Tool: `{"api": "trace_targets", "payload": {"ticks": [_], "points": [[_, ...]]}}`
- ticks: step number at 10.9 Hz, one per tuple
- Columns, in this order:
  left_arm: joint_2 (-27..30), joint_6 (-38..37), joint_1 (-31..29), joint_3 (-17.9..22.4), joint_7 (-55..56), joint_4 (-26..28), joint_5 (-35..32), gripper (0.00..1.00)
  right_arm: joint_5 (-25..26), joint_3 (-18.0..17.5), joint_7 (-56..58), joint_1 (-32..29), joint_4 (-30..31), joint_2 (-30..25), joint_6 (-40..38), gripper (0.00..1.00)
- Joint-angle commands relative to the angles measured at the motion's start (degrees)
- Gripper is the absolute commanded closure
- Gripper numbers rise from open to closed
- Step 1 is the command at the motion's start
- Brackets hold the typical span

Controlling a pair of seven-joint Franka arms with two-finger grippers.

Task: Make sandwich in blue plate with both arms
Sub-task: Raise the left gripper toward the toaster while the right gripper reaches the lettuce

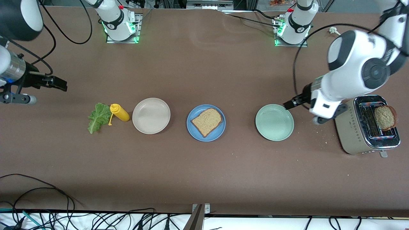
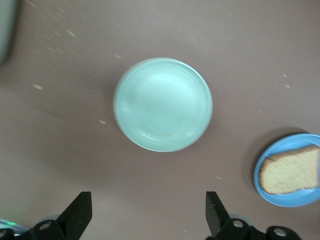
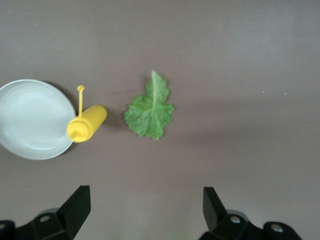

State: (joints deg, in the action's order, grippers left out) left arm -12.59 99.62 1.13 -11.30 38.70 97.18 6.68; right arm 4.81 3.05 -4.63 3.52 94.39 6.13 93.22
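Your table inventory, item by item.

1. Round matte sky-blue plate (image 1: 206, 123): middle of the brown tabletop (image 1: 204, 172). You will find one slice of brown wholegrain toast (image 1: 207, 121) lying flat in it, nothing on top. The left wrist view shows the same plate (image 2: 289, 170) and slice (image 2: 291, 170) at its edge.

2. Round pale mint-green plate (image 1: 274, 122): beside the blue plate toward the left arm's end, apart from it, nothing in it. It fills the middle of the left wrist view (image 2: 163, 104).

3. Round beige plate (image 1: 151, 115): beside the blue plate toward the right arm's end, nothing in it.

4. Yellow plastic squeeze bottle (image 1: 119, 112): lying on its side just beside the beige plate, its cap hanging loose on a thin strap. See it also in the right wrist view (image 3: 86, 123).

5. Ruffled green lettuce leaf (image 1: 97, 117): flat on the table just beside the bottle, toward the right arm's end; also in the right wrist view (image 3: 149, 111).

6. Silver two-slot toaster (image 1: 367, 125): at the left arm's end of the table. A second slice of brown toast (image 1: 385, 117) stands up out of one slot.

7. Left gripper (image 2: 148, 215): up in the air over the table beside the mint-green plate, between that plate and the toaster; fingers spread wide, holding nothing.

8. Right gripper (image 3: 145, 212): up in the air over the right arm's end of the table, near the lettuce leaf; fingers spread wide, holding nothing.
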Motion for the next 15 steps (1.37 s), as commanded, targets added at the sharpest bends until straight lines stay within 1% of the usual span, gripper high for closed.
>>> {"api": "trace_targets", "payload": {"ticks": [1,2,3,4,5,6,7,8,9,10,11,13,14,15], "points": [[2.73,-5.75,-2.88,-0.39,-7.56,-2.7,-9.99,0.0,1.78,-0.23,-0.47,-2.19,-0.35,5.71,5.38,0.0],[3.88,-6.01,-4.8,-0.57,-10.89,-2.44,-12.02,0.0,1.78,-0.06,-0.56,-2.28,-0.35,7.91,6.0,0.0],[5.11,-6.1,-6.82,-0.57,-15.28,-2.09,-12.47,0.0,1.43,-0.06,-0.56,-3.59,-0.18,10.28,8.19,0.0],[6.08,-6.1,-9.36,-0.66,-20.02,-1.82,-12.39,0.0,0.56,-0.06,-0.91,-4.04,1.3,12.13,11.34,0.0],[6.35,-6.1,-11.04,-0.74,-23.29,-1.39,-12.39,0.0,-1.98,-0.06,-2.56,-4.83,3.93,13.37,14.33,0.0],[6.61,-6.1,-13.15,-0.74,-26.1,-1.21,-11.52,0.0,-3.31,-0.06,-3.71,-5.27,7.52,13.73,19.32,0.0],[6.88,-6.1,-15.08,-0.74,-29.09,-1.21,-9.42,0.0,-3.32,-0.06,-4.42,-5.27,12.52,13.73,26.42,0.0],[6.96,-6.1,-16.23,-0.74,-30.42,-1.29,-8.01,0.0,-3.41,-0.06,-5.38,-5.27,17.01,13.73,32.75,0.0],[7.05,-6.1,-16.68,-0.83,-30.79,-1.38,-8.0,0.0,-3.41,-0.14,-6.96,-5.19,21.14,13.91,39.26,0.0],[7.4,-6.28,-16.86,-0.66,-31.22,-1.38,-8.0,0.0,-3.41,-0.32,-7.84,-5.1,23.88,14.61,44.45,0.0],[7.93,-6.37,-17.9,-0.66,-32.79,-1.38,-8.0,0.0,-3.41,-0.5,-8.11,-4.92,24.52,16.27,47.29,0.0],[8.02,-7.42,-18.18,-0.66,-33.95,-1.65,-7.91,0.0,-3.32,-0.5,-8.12,-5.01,24.43,18.9,49.42,0.0],[8.02,-7.42,-18.18,-0.66,-33.95,-1.65,-7.91,0.0,-3.32,-0.41,-8.12,-4.92,24.09,20.92,51.69,0.0],[8.02,-7.42,-18.26,-0.57,-33.95,-1.65,-7.91,0.0,-3.23,-0.41,-8.03,-5.01,24.0,22.94,54.41,0.03]]}}
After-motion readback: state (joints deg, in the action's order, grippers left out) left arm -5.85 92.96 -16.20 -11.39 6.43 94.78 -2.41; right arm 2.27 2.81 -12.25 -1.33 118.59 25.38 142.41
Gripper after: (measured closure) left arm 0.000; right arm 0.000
